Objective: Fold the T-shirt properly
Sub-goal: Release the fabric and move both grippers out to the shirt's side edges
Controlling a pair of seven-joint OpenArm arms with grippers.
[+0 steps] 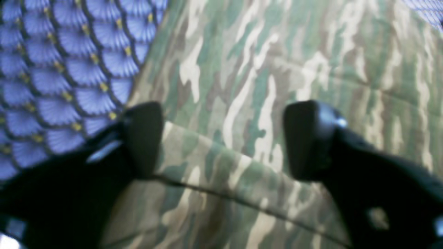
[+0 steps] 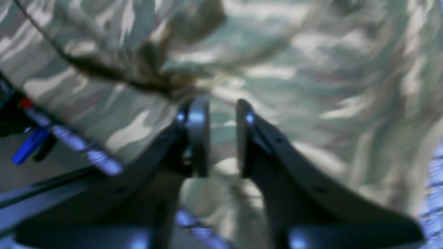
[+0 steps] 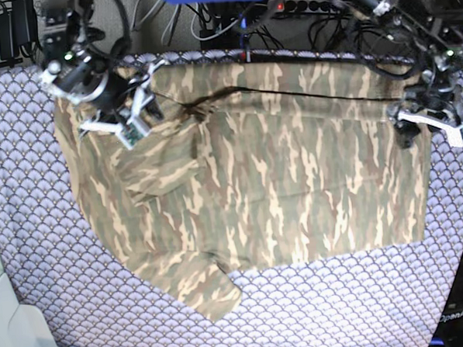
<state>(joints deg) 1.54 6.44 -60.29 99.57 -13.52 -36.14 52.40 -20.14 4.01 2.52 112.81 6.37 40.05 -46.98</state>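
Note:
The camouflage T-shirt (image 3: pixel 278 179) lies spread on the fan-scale tablecloth (image 3: pixel 339 308), one sleeve (image 3: pixel 210 287) pointing to the near edge. My left gripper (image 3: pixel 412 129) hovers at the shirt's right edge. In its wrist view the left gripper (image 1: pixel 225 141) is open, fingers wide apart astride a hemmed fold of the T-shirt (image 1: pixel 259 52). My right gripper (image 3: pixel 139 116) is at the shirt's far-left part, near the collar. In its wrist view the right gripper (image 2: pixel 223 138) has its jaws nearly together, with bunched T-shirt (image 2: pixel 311 69) cloth well below the narrow gap.
Cables and a power strip (image 3: pixel 308 6) crowd the back edge of the table. A white surface (image 3: pixel 23 340) sits at the near left corner. Tablecloth (image 1: pixel 52 69) shows right of the left gripper. A blue item (image 2: pixel 27 145) lies beyond the table edge.

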